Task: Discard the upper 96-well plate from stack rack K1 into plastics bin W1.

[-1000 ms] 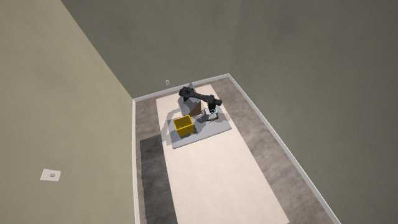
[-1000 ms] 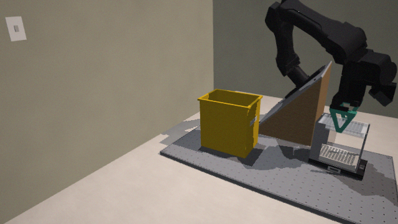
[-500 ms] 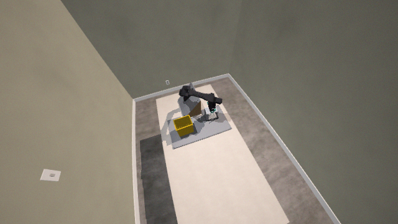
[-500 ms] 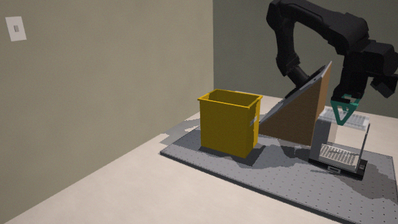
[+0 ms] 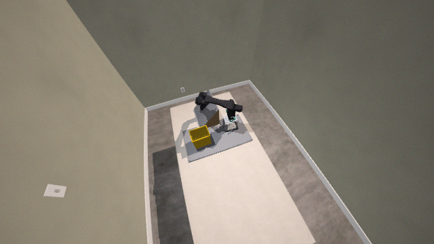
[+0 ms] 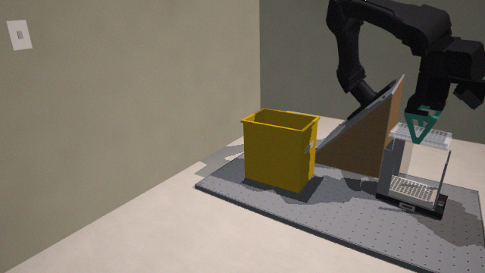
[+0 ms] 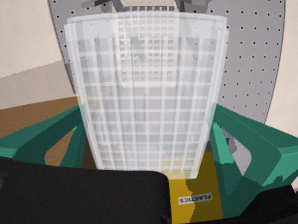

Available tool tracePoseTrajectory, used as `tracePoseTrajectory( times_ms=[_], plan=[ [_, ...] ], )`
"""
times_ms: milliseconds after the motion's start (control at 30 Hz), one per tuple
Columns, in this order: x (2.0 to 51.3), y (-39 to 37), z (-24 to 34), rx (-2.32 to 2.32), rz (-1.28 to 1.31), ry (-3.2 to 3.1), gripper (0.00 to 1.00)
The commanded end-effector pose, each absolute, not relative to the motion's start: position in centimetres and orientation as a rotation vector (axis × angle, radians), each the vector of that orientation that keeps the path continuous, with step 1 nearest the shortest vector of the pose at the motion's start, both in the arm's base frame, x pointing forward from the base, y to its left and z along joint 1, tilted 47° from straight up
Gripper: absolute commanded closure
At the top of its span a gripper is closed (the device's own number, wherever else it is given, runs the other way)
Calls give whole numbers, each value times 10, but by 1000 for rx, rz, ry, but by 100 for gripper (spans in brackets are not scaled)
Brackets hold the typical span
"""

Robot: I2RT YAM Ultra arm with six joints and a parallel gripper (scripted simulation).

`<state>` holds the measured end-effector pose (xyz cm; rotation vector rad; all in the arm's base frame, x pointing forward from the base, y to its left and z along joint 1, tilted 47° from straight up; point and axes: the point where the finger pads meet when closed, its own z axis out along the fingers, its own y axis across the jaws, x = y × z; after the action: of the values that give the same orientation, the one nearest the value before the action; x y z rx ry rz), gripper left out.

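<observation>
My gripper (image 6: 420, 130), with green fingers, is shut on the upper 96-well plate (image 6: 421, 136), a clear plate held level in the air above rack K1 (image 6: 413, 189). The lower plate (image 6: 412, 187) lies on the rack's base. The yellow bin W1 (image 6: 280, 148) stands upright to the left, mouth open. In the top view the gripper (image 5: 232, 119) is above the rack (image 5: 230, 126), right of the bin (image 5: 200, 136).
A brown wedge with a sloped grey face (image 6: 364, 140) stands between the bin and the rack. All sit on a grey perforated baseplate (image 6: 341, 212) on a pale table. The rack has thin upright posts (image 6: 444, 174).
</observation>
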<state>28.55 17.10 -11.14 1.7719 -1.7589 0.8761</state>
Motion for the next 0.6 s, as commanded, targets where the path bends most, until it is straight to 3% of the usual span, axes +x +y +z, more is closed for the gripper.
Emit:
tracePoseTrajectory(
  times_ms=[0, 567],
  plan=[
    [282, 184, -103, 1794, 877, -1759, 100],
    [280, 203, -86, 1794, 877, -1759, 100]
  ],
)
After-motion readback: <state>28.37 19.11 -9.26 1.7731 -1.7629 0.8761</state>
